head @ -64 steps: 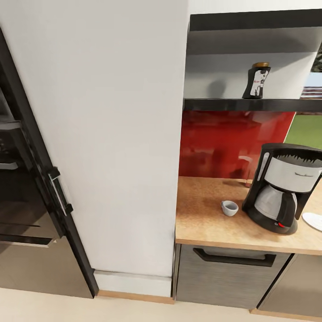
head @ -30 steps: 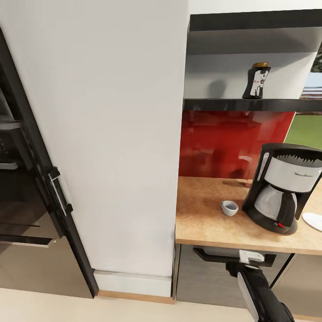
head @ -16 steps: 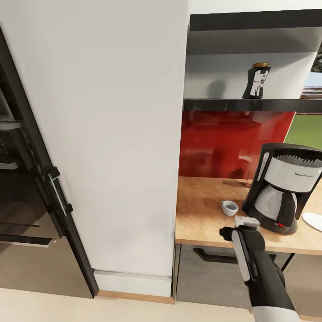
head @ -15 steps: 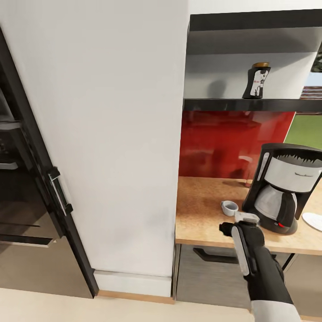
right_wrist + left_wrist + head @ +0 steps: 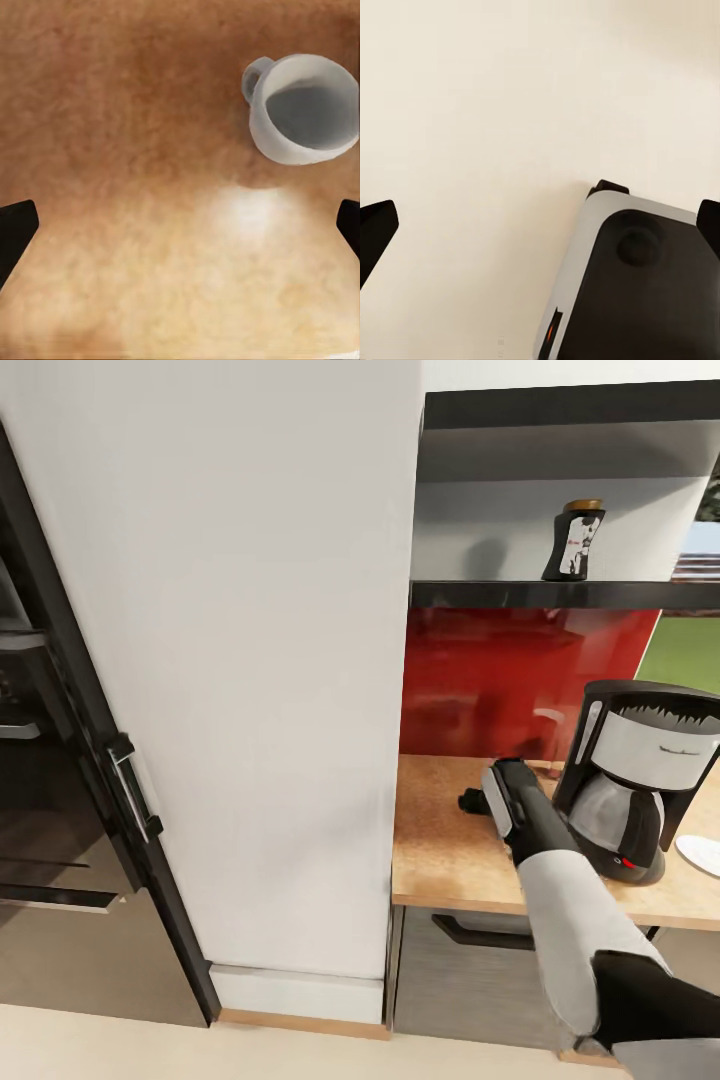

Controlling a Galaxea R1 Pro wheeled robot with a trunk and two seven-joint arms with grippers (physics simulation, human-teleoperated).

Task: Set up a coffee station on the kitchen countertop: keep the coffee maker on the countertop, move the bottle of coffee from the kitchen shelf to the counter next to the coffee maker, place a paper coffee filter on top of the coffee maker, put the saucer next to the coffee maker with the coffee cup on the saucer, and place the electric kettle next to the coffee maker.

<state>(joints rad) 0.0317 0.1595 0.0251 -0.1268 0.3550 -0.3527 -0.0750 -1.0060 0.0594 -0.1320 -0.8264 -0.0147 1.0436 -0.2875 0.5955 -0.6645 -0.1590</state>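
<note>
A tall white cabinet panel (image 5: pixel 250 660) takes up the middle of the head view, with a dark built-in oven (image 5: pixel 50 780) at its 9 o'clock. At the panel's 3 o'clock lies the cork-toned countertop (image 5: pixel 450 860), backed by a glossy red splashback (image 5: pixel 480 680), and a grey drawer front with a black handle (image 5: pixel 480 932) sits under it. A pale floor (image 5: pixel 100 1050) runs along the base.

Above the splashback a black shelf (image 5: pixel 560 595) carries the bottle of coffee (image 5: pixel 575 540), upright, at 12 o'clock from the coffee maker (image 5: pixel 640 780). The coffee maker stands on the countertop toward the right edge, a white saucer (image 5: pixel 700 853) just at its 4 o'clock.

The right arm (image 5: pixel 560 900) reaches over the countertop's front edge and stands just beside the coffee maker's left side, covering the counter in front of it. The right gripper (image 5: pixel 180 225) hovers over the bare cork with its fingers (image 5: pixel 15 229) spread wide, nothing between them. The coffee cup (image 5: pixel 304 109) rests upright on the cork, empty, outside the span of the fingers.

The left gripper (image 5: pixel 540 225) hangs over the pale floor with its fingers wide apart, beside the robot's own grey-and-black base (image 5: pixel 637 285).
</note>
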